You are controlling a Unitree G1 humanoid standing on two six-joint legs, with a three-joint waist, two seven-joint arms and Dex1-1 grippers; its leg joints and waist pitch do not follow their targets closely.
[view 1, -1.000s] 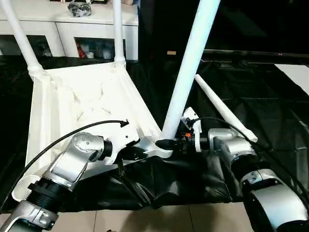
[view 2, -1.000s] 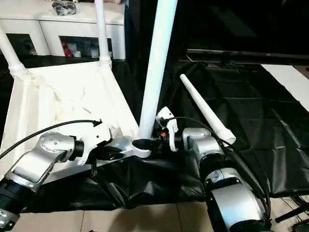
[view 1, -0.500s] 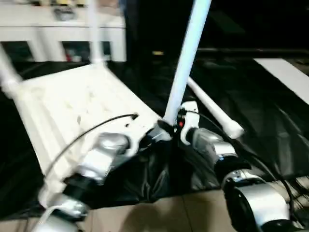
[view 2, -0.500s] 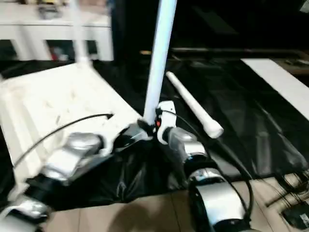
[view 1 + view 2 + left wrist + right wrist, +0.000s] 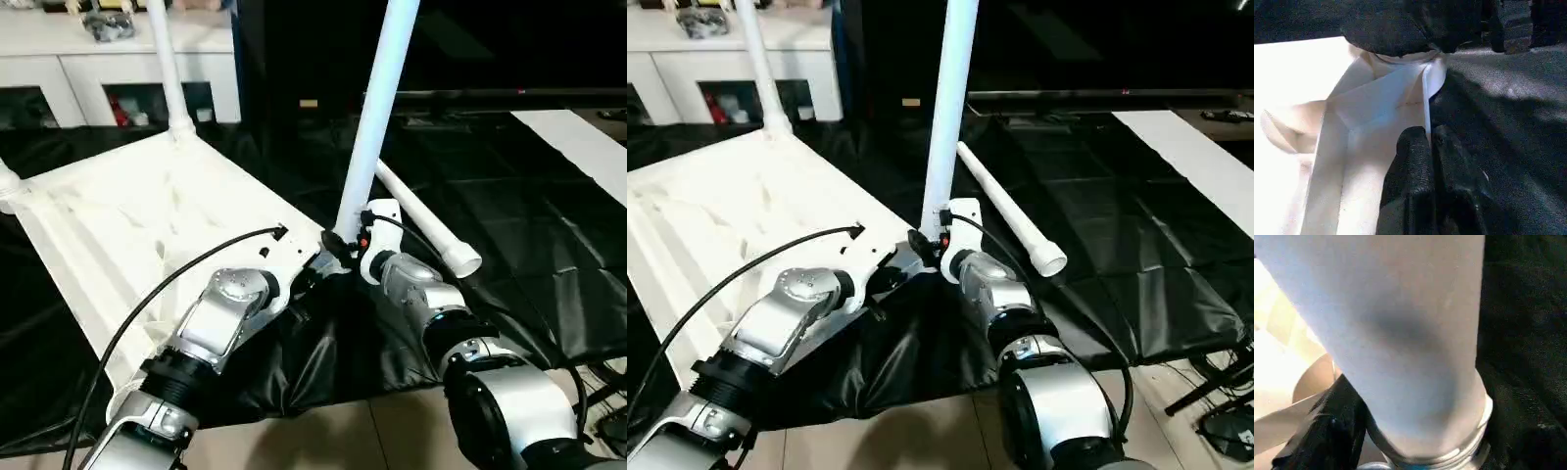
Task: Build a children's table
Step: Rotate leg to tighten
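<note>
The small white plastic table top [image 5: 147, 225] lies upside down on the black-covered work table [image 5: 529, 225], ribbed underside up, with slim white tubular legs [image 5: 165, 64] standing in its far corner sockets. The right gripper [image 5: 338, 245] has its black fingers spread around the base of a long white tapered leg [image 5: 377, 117] standing in the near corner socket. The left gripper [image 5: 1429, 147] is pinched on the thin rim of the top beside that corner. A loose white tapered leg [image 5: 426, 227] lies on the black cover just beyond the right arm
</note>
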